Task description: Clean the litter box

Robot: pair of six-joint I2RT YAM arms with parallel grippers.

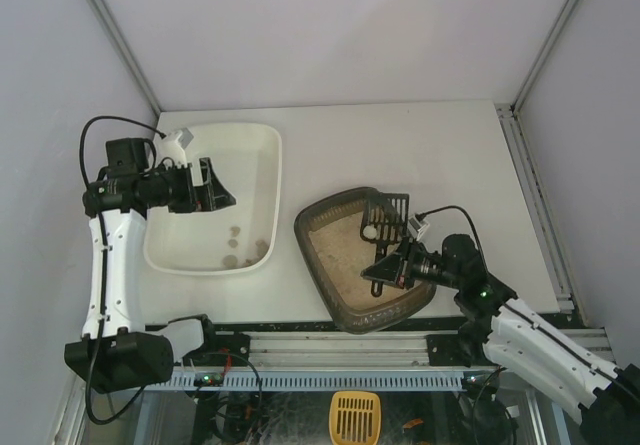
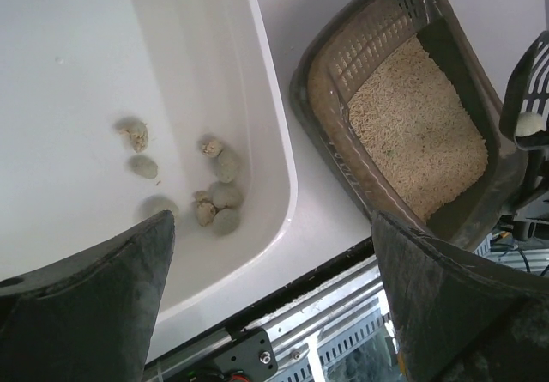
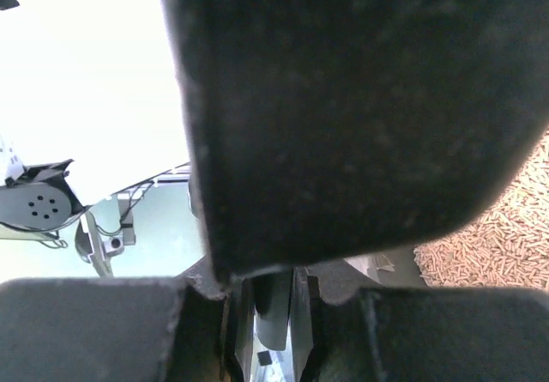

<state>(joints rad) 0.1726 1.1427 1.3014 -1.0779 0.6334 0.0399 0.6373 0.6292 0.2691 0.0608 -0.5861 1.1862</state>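
Observation:
The dark grey-brown litter box (image 1: 345,310) with beige litter sits front centre; it also shows in the left wrist view (image 2: 319,99). My right gripper (image 1: 386,268) is shut on the handle of a black slotted scoop (image 1: 392,208), held over the box's right side. A pale clump (image 1: 368,232) lies on the scoop head, which also shows in the left wrist view (image 2: 530,90). In the right wrist view the dark scoop fills the upper middle and litter (image 3: 506,227) shows at right. My left gripper (image 1: 222,187) hangs open and empty over the white tray (image 1: 268,140); its fingers (image 2: 94,305) stand wide apart.
The white tray (image 2: 274,124) holds several grey-beige clumps (image 2: 219,195) near its front right corner. The table's front rail (image 1: 330,345) runs along the near edge. A yellow scoop (image 1: 355,415) lies below the table. A cable (image 1: 455,210) loops above the right wrist.

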